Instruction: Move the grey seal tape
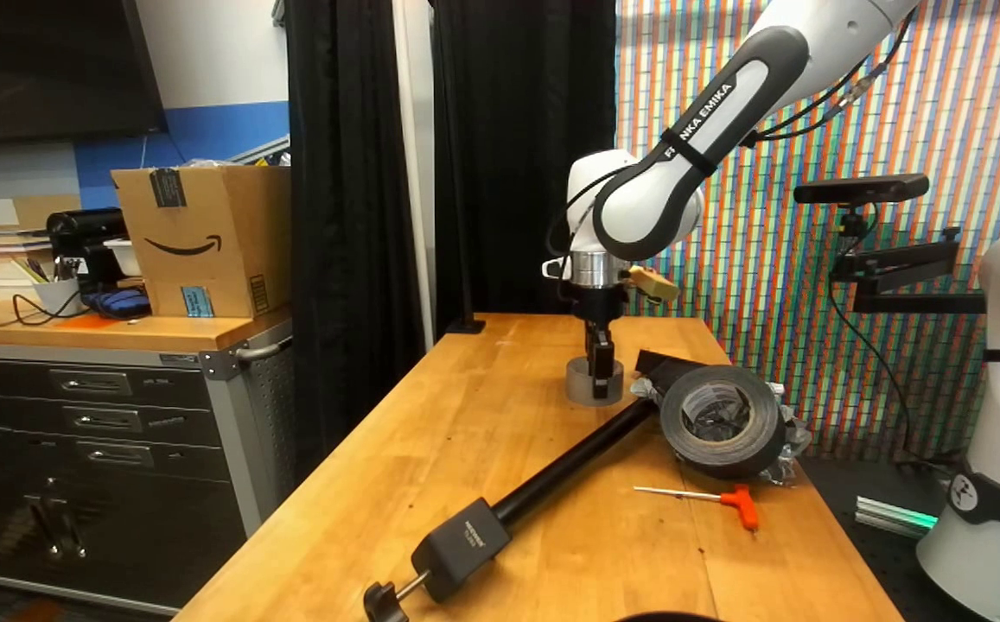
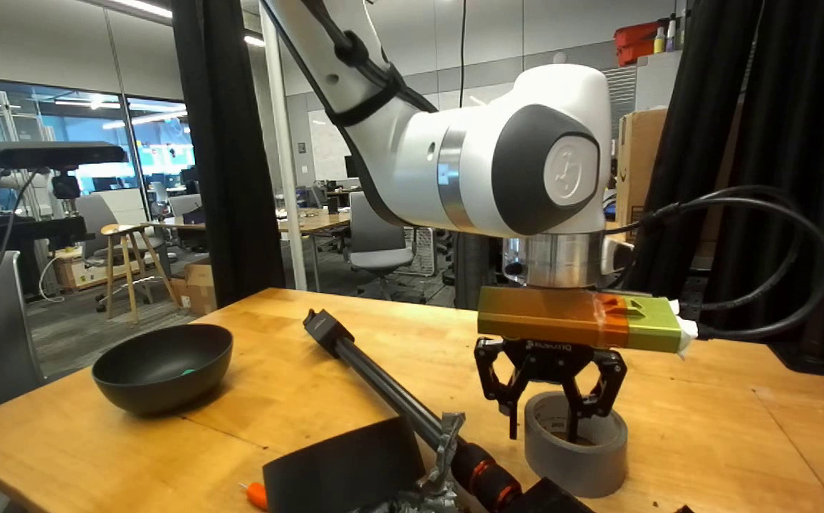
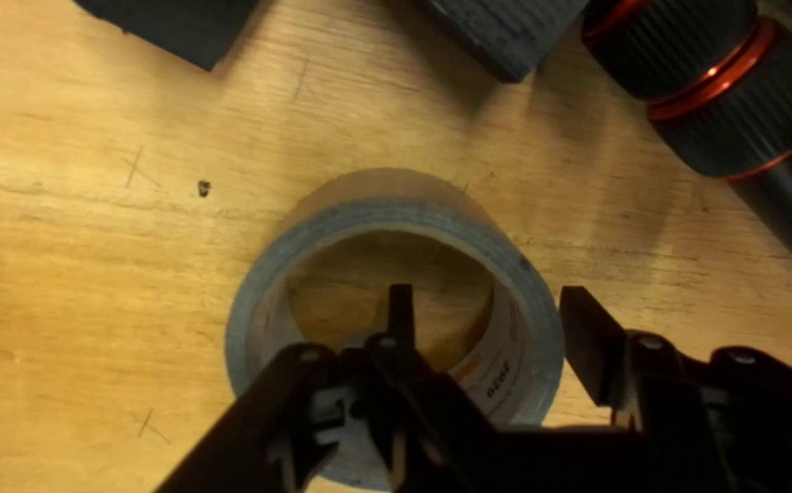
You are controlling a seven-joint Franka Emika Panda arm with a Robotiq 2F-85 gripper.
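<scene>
From afar, I hold the gripper (image 2: pixel 543 429) part-spread astride the wall of a matte grey duct tape roll (image 2: pixel 577 467), flat on the tabletop (image 2: pixel 711 434).

The seal tape (image 2: pixel 577 467) rests on the table (image 1: pixel 465 432) around one of my fingers (image 2: pixel 574 420), my other finger (image 2: pixel 513 420) just outside. In an exterior view, a bar (image 1: pixel 573 464) slants before the tape, a second roll (image 1: pixel 724 458) right of it, a tool (image 1: pixel 740 501) before that roll. In an exterior view, a bowl (image 2: pixel 159 395) stands well left, seemingly with an object (image 2: pixel 188 372) inside.
</scene>
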